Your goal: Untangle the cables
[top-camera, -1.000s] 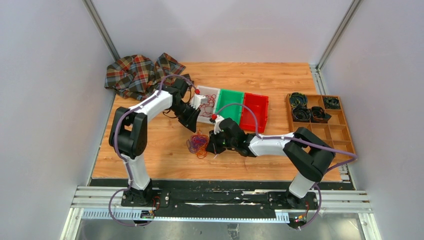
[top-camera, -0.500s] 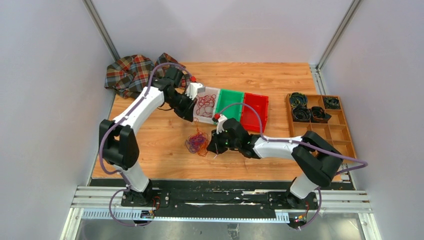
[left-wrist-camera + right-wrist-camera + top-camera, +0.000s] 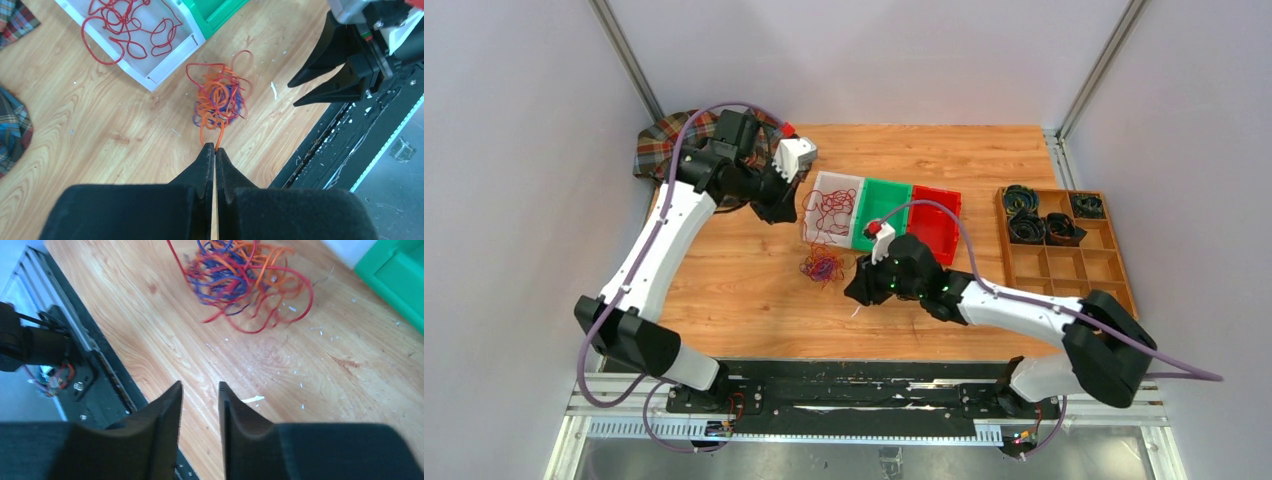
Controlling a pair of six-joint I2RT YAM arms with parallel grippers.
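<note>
Untangling partway: red cables (image 3: 130, 30) in white bin (image 3: 150, 77), mixed tangle (image 3: 220, 100) just beside bin unsorted. Pinching orange strand (image 3: 201, 135) in closed left gripper (image 3: 215, 150); right gripper (image 3: 200, 390) barely parted, empty.

Left arm (image 3: 664, 235) and right arm (image 3: 1014, 305): same build. Long links in white shells; joint housings (image 3: 639, 340) matte black and blocky. One purple lead (image 3: 686, 125) per arm, running loose from the base to the wrist behind the gripper.

Left gripper (image 3: 215, 146): two matte black fingers, broad at the root, tapering to thin flat tips. Right gripper (image 3: 200, 385): same black fingers, inner faces slightly curved.

Behind each gripper sits a white camera block (image 3: 796, 155) with a small red cap (image 3: 790, 129). Green lights (image 3: 892, 285) show on the black housing just behind the right gripper.
</note>
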